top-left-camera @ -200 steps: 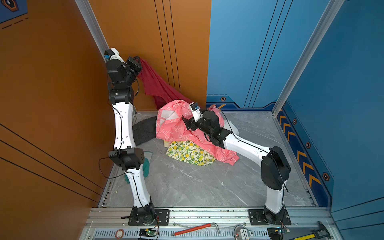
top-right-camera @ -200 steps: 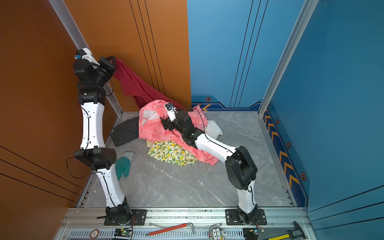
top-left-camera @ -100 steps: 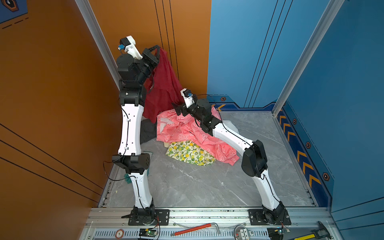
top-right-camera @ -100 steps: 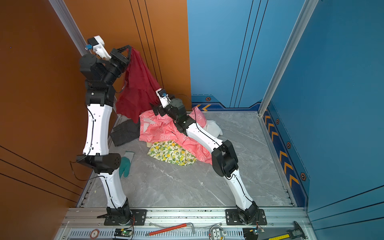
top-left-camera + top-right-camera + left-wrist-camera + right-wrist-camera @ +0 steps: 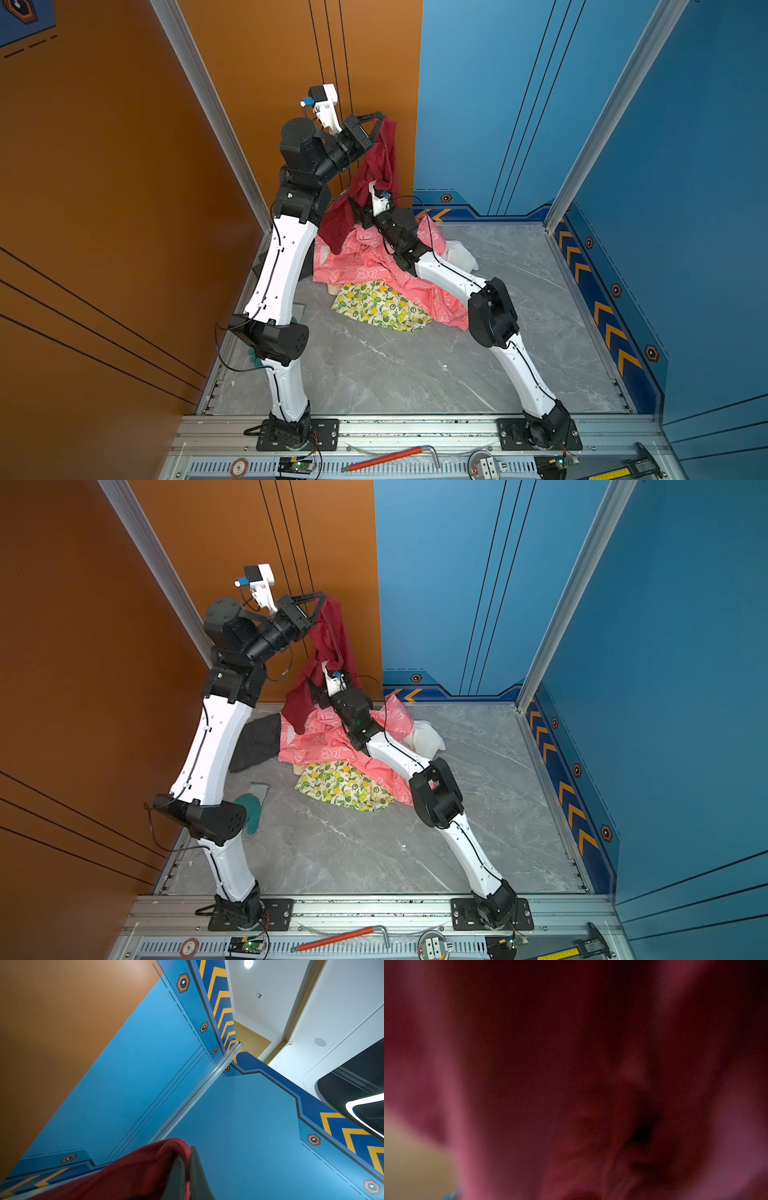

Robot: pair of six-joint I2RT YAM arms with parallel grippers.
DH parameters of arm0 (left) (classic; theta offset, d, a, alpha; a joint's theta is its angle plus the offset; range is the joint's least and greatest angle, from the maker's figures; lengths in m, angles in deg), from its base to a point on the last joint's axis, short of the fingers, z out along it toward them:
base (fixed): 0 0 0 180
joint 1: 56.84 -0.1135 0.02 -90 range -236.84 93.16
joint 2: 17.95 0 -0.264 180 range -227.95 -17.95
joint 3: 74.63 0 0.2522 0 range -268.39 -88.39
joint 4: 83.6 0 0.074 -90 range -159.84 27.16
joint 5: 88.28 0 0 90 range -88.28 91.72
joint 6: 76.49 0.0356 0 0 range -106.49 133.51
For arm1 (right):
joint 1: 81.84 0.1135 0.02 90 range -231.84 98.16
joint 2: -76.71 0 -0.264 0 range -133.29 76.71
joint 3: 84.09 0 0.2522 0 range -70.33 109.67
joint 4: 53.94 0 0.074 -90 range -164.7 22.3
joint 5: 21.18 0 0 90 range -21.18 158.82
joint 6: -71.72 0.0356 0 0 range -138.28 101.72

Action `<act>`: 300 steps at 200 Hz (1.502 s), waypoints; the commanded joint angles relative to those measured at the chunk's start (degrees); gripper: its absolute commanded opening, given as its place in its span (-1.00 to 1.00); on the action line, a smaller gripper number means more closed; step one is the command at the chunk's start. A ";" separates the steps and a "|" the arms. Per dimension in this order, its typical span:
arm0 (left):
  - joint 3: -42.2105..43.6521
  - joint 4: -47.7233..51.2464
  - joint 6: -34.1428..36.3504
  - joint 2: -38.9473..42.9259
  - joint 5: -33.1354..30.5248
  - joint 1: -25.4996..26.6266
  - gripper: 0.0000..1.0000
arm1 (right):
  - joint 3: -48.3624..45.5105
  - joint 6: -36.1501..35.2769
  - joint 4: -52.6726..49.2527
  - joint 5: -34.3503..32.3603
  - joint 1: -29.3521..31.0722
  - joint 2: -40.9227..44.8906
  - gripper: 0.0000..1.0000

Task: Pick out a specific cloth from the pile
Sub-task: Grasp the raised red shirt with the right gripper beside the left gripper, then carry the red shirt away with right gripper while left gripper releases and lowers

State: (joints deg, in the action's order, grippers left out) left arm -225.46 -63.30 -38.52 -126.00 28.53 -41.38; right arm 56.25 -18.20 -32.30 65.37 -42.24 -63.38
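Note:
The cloth [image 5: 374, 166], plain dark red, hangs in both top views from my raised left gripper [image 5: 380, 119], whose fingers are shut on its top edge near the back corner. In the left wrist view the red fabric [image 5: 135, 1174] is pinched between the two dark fingers of the left gripper [image 5: 188, 1160]. The cloth's lower end [image 5: 297, 706] drapes onto the pile's pink jacket [image 5: 357, 259]. My right gripper [image 5: 354, 204] reaches into the hanging cloth from the right. Its wrist view is filled with blurred red fabric [image 5: 571, 1064], which hides its jaws.
The pile also holds lemon-print fabric [image 5: 378, 305], a dark grey garment [image 5: 259, 739] and a white piece [image 5: 459, 255]. A green glove [image 5: 253, 808] lies by the left arm. The orange wall [image 5: 270, 62] stands close behind the left gripper. A red-handled tool [image 5: 386, 457] rests on the front rail.
My left gripper has swung right from the left wall with the cloth, which now hangs free. My right gripper has left the pink jacket and moved up and back into the hanging cloth.

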 commanded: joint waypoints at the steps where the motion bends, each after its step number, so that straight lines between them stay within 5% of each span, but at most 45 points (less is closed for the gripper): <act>1: 5.38 -2.74 3.44 5.80 1.38 -0.89 -1.00 | -0.67 3.69 7.49 -8.69 -3.60 3.55 -0.12; 12: 9.36 -3.36 4.11 8.30 0.44 -1.96 -1.00 | -1.37 5.31 6.54 -8.60 -4.84 4.96 -0.76; 20: 12.19 -4.08 4.13 9.93 -0.26 -3.00 -1.00 | -1.96 6.28 5.78 -9.41 -5.60 6.00 -1.00; 77: 27.75 -8.47 4.27 17.05 -2.82 -9.65 -1.00 | -0.60 8.12 1.73 -6.36 -10.02 11.51 -1.00; 161: 41.45 -7.73 14.12 16.18 -3.61 -4.48 -0.95 | -2.04 6.82 -9.39 -2.86 -15.85 23.76 -1.00; 177: 42.72 -7.78 16.44 14.95 -3.36 -1.85 -0.72 | -3.07 3.83 -12.83 -1.89 -16.68 26.88 -1.00; 196: 43.65 -7.72 20.76 13.54 -2.39 1.90 -0.05 | -6.32 -0.61 -16.82 -1.50 -17.84 32.03 -1.00; 224: 45.40 -7.69 26.06 11.72 -0.59 7.28 0.57 | -12.42 -1.31 -22.28 -1.91 -21.60 40.50 -1.00; 261: 48.43 -5.03 33.43 9.62 -2.50 13.91 0.97 | -26.92 -0.17 -26.17 -4.92 -26.88 52.44 -1.00; 300: 49.44 2.67 37.12 10.30 -6.03 19.62 0.97 | -38.62 2.10 -29.68 -7.47 -32.63 61.53 -1.00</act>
State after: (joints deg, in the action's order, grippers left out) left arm -176.77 -66.20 -6.26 -116.78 25.56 -24.42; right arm 22.97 -18.03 -59.25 60.59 -72.56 -5.28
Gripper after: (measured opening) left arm 0.987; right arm 0.054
